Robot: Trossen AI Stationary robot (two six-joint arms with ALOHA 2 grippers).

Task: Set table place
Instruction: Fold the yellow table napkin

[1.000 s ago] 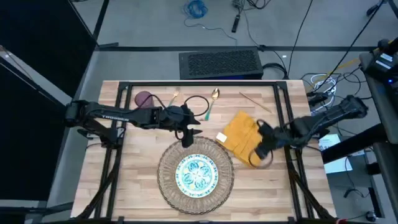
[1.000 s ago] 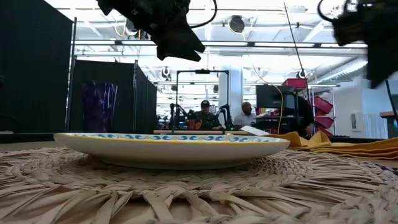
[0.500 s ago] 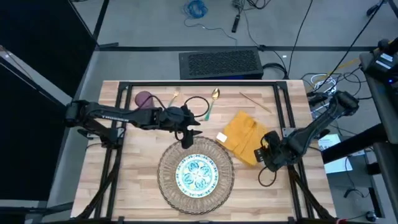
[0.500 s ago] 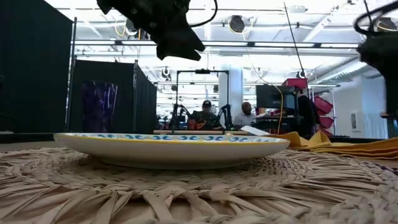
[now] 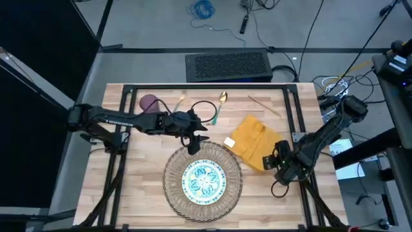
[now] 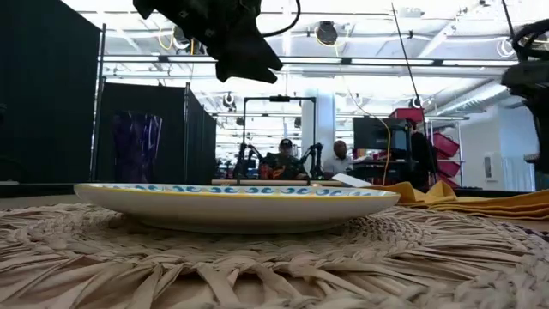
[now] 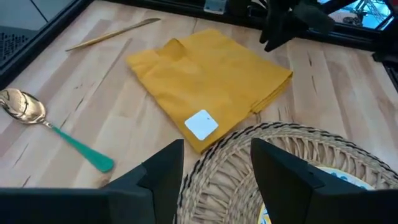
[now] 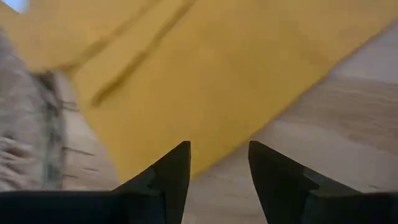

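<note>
The yellow napkin [image 5: 252, 142] lies on the worktop [image 5: 145, 183] just right of the mat [image 5: 172, 183], and the right gripper [image 5: 282, 169], fingers spread and empty, sits nearer it, at its near-right corner.

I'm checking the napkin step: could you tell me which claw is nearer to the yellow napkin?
Right. The right claw, open, sits at the napkin's near corner. The left claw, open, hangs over the wicker mat's far rim, farther away.
</note>
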